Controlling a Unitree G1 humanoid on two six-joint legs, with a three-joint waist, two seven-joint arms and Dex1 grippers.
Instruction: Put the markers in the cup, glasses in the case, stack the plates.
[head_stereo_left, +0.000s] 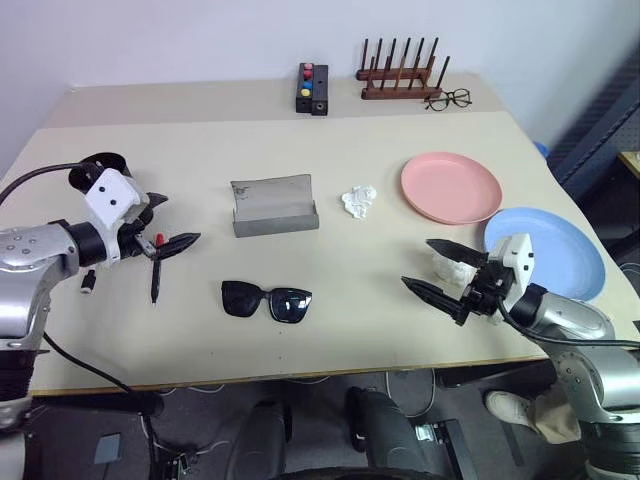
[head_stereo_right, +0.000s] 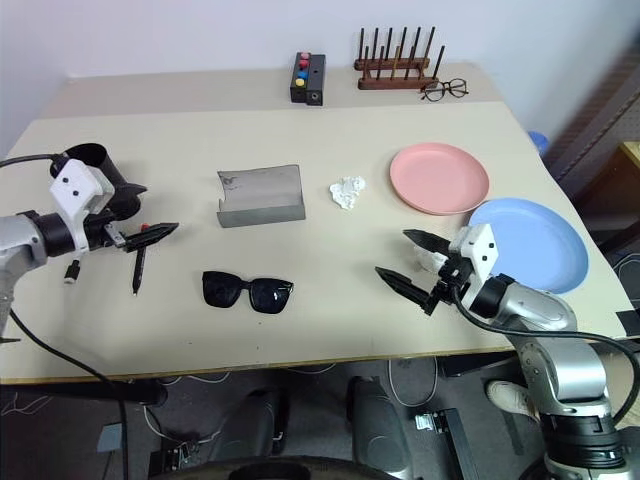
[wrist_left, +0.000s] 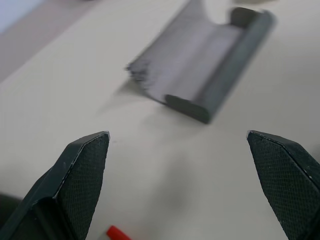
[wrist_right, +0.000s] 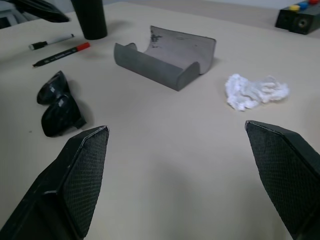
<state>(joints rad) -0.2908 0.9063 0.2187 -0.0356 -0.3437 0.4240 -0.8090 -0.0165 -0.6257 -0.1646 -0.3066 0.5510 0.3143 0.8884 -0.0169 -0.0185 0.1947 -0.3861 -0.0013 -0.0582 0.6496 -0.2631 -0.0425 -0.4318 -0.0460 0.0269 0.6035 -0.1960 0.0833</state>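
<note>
One crumpled tissue (head_stereo_left: 358, 202) between case (head_stereo_left: 274, 207) and pink plate (head_stereo_left: 451, 187), nothing blocking

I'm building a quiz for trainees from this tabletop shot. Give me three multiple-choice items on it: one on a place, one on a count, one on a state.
1. What lies between the case and the pink plate?
A. a crumpled white tissue
B. the sunglasses
C. the cup

2. How many plates are on the table?
A. one
B. two
C. three

3. How is the case?
A. shut
C. open and empty
B. open with the sunglasses inside

Answers:
1 A: the tissue sits between them.
2 B: one pink, one blue plate, side by side and not stacked.
3 C: its lid stands up, and the sunglasses lie on the table nearer the robot.
</note>
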